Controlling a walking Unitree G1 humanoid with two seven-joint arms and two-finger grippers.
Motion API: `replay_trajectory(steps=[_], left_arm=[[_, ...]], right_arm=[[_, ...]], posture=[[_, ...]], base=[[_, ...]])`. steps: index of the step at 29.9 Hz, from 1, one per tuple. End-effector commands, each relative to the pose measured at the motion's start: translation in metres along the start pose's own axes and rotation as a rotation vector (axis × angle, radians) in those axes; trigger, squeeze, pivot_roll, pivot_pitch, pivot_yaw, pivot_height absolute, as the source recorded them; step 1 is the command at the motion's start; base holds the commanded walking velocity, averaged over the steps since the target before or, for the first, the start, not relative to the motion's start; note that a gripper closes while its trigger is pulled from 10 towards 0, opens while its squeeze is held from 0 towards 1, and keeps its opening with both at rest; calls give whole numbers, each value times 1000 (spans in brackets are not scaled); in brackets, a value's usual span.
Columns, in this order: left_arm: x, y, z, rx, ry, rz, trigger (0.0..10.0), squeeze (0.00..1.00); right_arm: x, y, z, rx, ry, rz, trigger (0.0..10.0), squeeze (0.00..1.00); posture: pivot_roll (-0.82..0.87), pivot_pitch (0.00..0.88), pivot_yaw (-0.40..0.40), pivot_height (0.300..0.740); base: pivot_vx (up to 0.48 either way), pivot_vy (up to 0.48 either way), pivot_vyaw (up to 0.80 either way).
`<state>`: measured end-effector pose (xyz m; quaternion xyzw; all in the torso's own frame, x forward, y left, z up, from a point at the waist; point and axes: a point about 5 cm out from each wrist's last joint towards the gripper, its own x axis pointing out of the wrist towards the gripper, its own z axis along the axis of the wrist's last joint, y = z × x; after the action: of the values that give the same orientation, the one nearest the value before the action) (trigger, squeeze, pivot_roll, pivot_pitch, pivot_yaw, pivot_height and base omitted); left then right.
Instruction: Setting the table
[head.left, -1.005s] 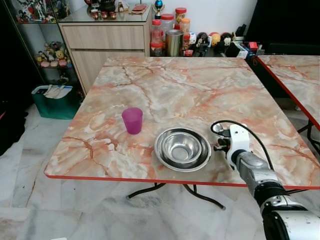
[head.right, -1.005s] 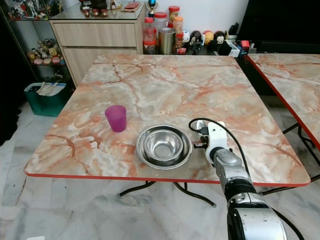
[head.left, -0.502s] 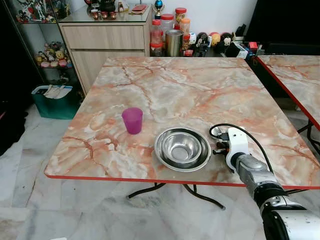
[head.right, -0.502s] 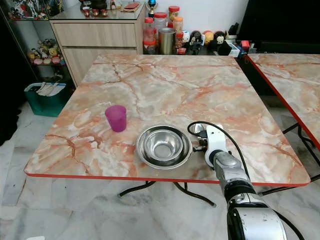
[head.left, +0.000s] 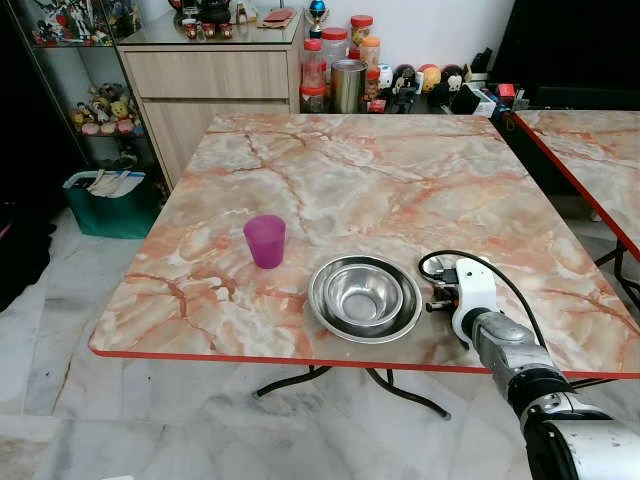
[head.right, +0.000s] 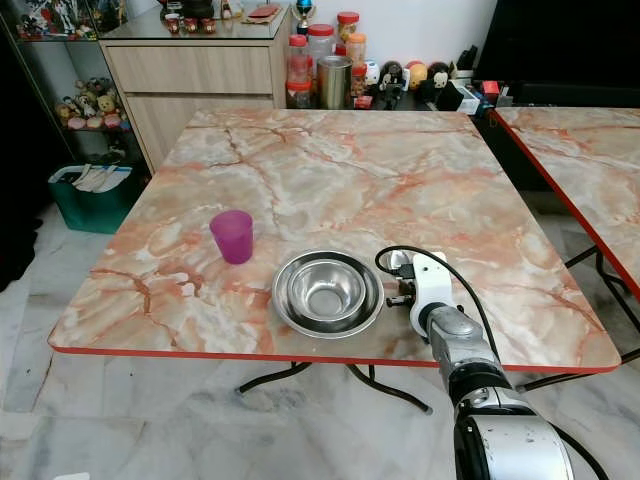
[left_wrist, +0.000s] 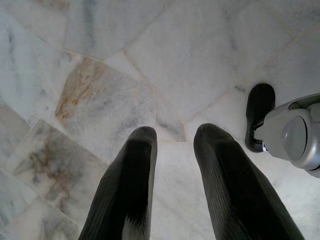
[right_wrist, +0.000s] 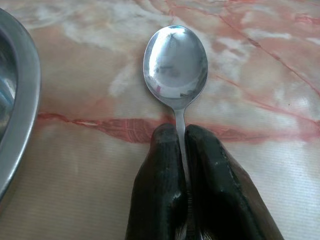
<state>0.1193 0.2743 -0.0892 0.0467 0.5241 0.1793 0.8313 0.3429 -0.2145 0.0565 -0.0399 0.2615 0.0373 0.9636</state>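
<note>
The right claw (right_wrist: 183, 150), clamped on a spoon (right_wrist: 176, 62), has eased nearer the bench edge, just right of the steel bowl (head.left: 365, 297); the purple cup (head.left: 265, 240) stands left of it; placement looks near; the left claw (left_wrist: 172, 145) hangs apart.

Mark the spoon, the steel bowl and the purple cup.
spoon (right_wrist: 175, 60), right wrist view, middle of its bowl.
steel bowl (head.left: 365, 296), left eye view, inner bottom.
purple cup (head.left: 265, 243), left eye view, side wall.
</note>
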Motion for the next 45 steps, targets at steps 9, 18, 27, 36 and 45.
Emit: replay_trajectory(steps=[9,18,27,36,45], left_arm=[[0,3,1,18,4,13,10000,0],[0,3,1,16,5,12,10000,0],[0,3,1,16,4,10,10000,0],[0,2,2,-1,-17,-4,10000,0],[0,1,2,47,-14,-12,10000,0]], right_arm=[[1,0,5,7,-13,-6,10000,1000],[1,0,9,10,-25,-10,10000,1000],[-3,-5,53,22,-267,-48,10000,0],[-19,2,88,-92,-517,-90,10000,0],[-29,-1,99,-95,-612,-162,10000,0]], posture=[[71,0,-3,732],[70,0,-3,732],[70,0,0,732],[52,0,-1,732],[43,0,-8,732]], base=[[0,0,0],[0,0,0],[0,0,0],[0,0,0],[0,-137,0]])
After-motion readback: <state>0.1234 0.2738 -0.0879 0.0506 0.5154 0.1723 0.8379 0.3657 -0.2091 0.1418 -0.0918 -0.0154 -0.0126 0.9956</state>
